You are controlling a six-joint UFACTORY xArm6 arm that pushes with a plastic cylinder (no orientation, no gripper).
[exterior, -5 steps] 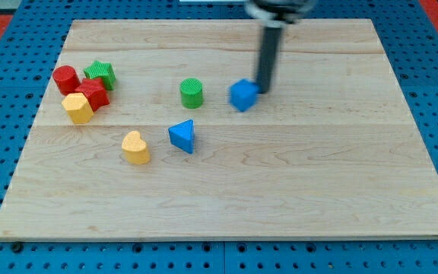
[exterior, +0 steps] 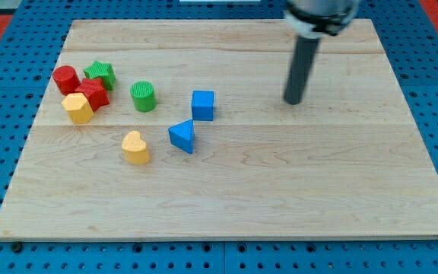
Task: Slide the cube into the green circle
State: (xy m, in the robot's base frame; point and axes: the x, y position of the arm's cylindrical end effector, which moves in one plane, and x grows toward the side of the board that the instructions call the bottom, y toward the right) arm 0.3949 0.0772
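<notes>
At the left, the green cylinder stands apart from the blue cube, just right of it. My tip, gripperless, sits well right of both. Next push: drive the cube leftward.

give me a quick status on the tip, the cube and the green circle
My tip off to the view's right, touching no block. Blue cube apart from green cylinder block, a gap between them. Blue triangular block just below the cube, not between.
</notes>
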